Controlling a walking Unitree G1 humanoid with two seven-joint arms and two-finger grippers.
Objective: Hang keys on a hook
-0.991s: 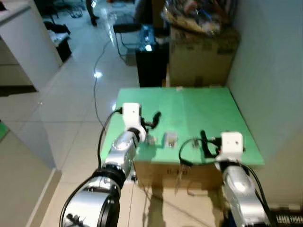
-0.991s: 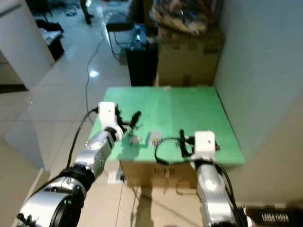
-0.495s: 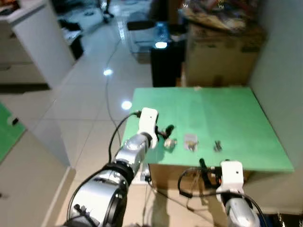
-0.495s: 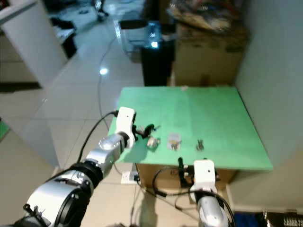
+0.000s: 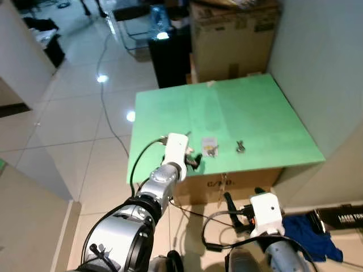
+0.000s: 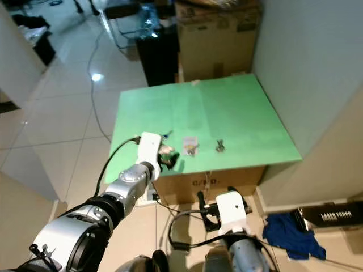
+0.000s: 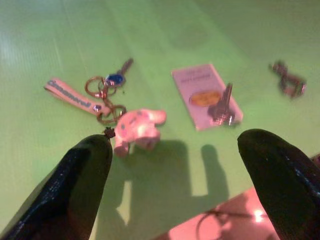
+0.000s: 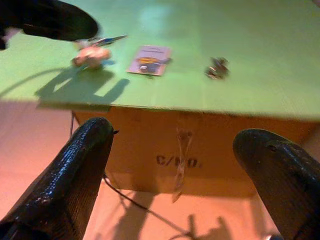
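Observation:
A key ring with a pink plush charm (image 7: 136, 129), a blue key and a strap lies near the front left of the green tabletop (image 5: 238, 107). To its right lie a key on a small card (image 5: 210, 146) and a small key bunch (image 5: 240, 147). My left gripper (image 7: 175, 200) hovers open just in front of the pink charm, its fingers (image 7: 82, 180) straddling the gripper's own shadow without touching it. My right gripper (image 8: 190, 180) is open and empty, in front of the table's front edge and facing the box side.
The tabletop rests on a cardboard box (image 5: 238, 181). A large carton (image 5: 232, 34) and a black cabinet (image 5: 170, 56) stand behind it, with a wall to the right. A blue cloth (image 5: 303, 232) and a black box (image 5: 340, 217) lie on the floor at the right.
The camera has risen and drawn back from the table. My right gripper has dropped and drawn back toward me. My left gripper stays by the pink charm keys.

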